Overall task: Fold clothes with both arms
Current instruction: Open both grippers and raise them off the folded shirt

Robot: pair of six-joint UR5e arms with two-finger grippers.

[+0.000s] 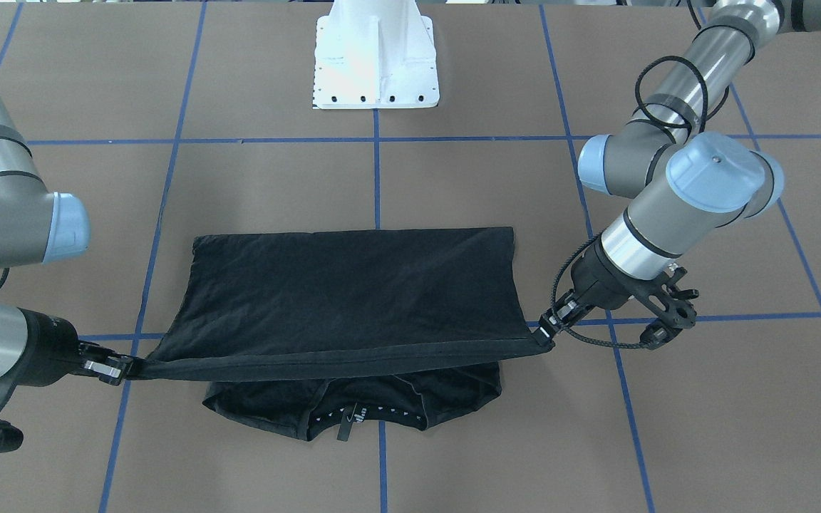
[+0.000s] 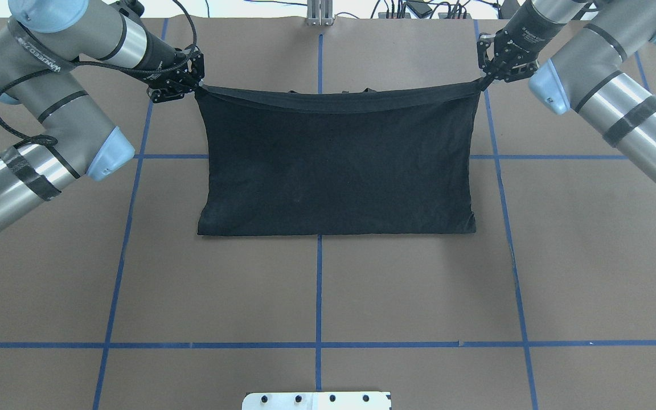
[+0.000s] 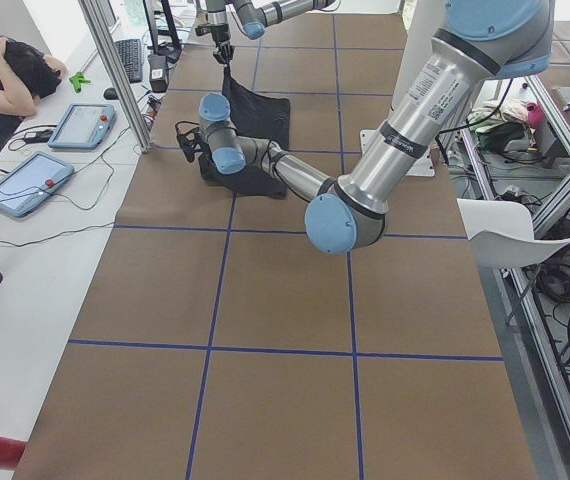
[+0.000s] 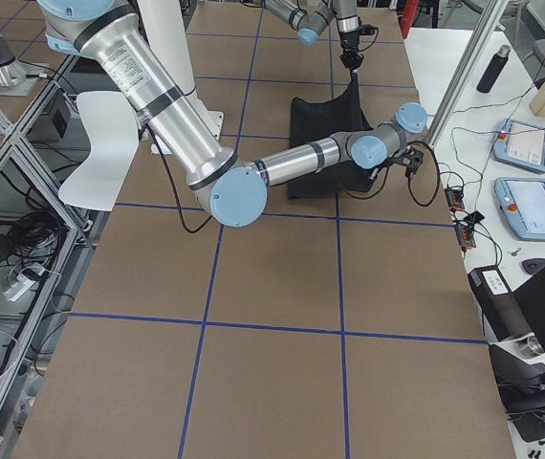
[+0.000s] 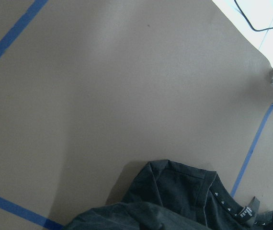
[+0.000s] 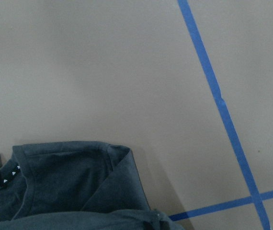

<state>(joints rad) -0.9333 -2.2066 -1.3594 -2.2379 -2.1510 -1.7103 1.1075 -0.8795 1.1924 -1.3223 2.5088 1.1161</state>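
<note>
1. Left gripper (image 1: pixel 546 333): closed on one corner of the shirt (image 1: pixel 353 292); the fingers pinch the hemmed edge.
2. Right gripper (image 1: pixel 122 370): closed on the opposite corner of the same edge.
3. Shirt: black, plain side up; the hemmed edge is stretched taut between the two grippers and is raised off the table (image 2: pixel 220 285); the opposite edge lies flat on the table, on the side nearer the pedestal (image 1: pixel 375 57).
4. Collar (image 1: pixel 353 417): rests on the table below the raised edge and shows past it on the side away from the pedestal; small white marks run along the inside of the neckband; a neck label (image 5: pixel 245 212) shows in the left wrist view.
5. Position: the shirt straddles the blue tape line (image 2: pixel 318 285) that runs from the pedestal across the table; both side edges lie inside the neighbouring parallel lines.
6. Left arm (image 2: pixel 49 108) and right arm (image 2: pixel 607 91): each reaches in from its own side; the grippers are well apart, one at each end of the raised edge.
</note>
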